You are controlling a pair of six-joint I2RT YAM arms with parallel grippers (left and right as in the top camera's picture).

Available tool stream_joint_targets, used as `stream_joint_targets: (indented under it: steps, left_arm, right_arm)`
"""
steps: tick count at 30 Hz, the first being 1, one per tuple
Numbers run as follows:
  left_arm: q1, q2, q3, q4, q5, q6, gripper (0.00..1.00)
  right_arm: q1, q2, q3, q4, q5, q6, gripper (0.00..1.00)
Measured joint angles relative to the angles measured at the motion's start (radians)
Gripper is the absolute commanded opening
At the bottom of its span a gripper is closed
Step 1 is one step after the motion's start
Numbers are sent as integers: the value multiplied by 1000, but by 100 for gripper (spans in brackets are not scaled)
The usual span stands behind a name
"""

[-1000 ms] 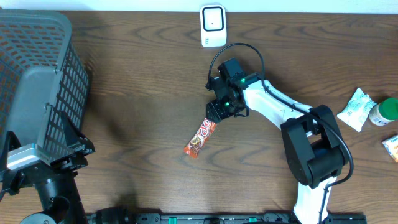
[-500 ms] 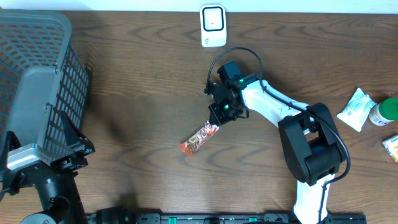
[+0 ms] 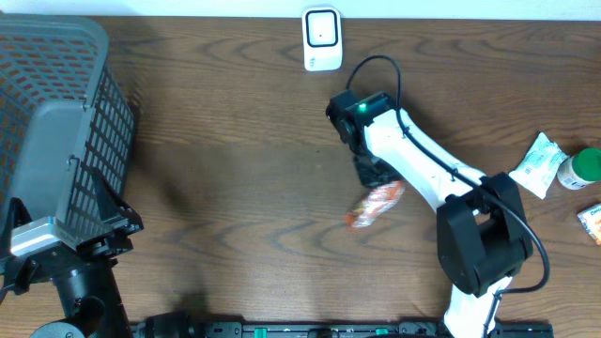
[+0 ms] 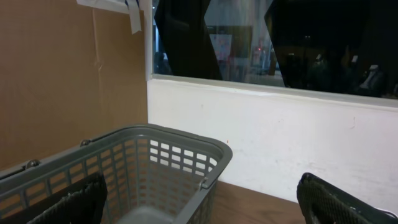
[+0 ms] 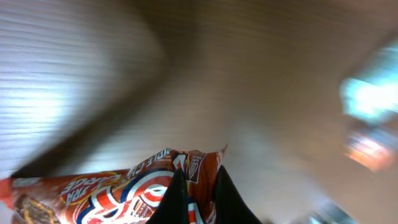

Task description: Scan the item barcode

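The item is an orange-red snack bar wrapper [image 3: 374, 205], hanging slantwise above the table right of centre. My right gripper [image 3: 376, 176] is shut on its upper end. In the right wrist view, the two black fingers [image 5: 173, 199] pinch the wrapper [image 5: 106, 193] near its crimped edge, and the background is blurred. No barcode shows on the wrapper. A white scanner [image 3: 321, 38] stands at the table's far edge, well above the bar. My left gripper [image 4: 199, 208] is open wide over the grey basket [image 4: 155, 134], with nothing between its fingers.
The grey mesh basket [image 3: 56, 131] fills the left side of the table. At the right edge lie a white packet [image 3: 537, 164], a green-capped bottle [image 3: 582, 167] and an orange packet [image 3: 592, 223]. A black cable loops above the right arm.
The right gripper closed on the bar's end and carried it off the table to the right. The left arm has not moved.
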Motion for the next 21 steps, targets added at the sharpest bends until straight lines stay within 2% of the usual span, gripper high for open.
stream_joint_targets:
  steps: [6, 14, 21]
  left_arm:
    - [0, 0, 0, 0, 0, 0, 98]
    - [-16, 0, 0, 0, 0, 0, 98]
    - [-48, 0, 0, 0, 0, 0, 98]
  right_arm:
    - [12, -5, 2, -232, 386, 227, 1]
    - [16, -5, 2, -196, 566, 336, 1]
    - [62, -2, 2, -87, 592, 296, 1]
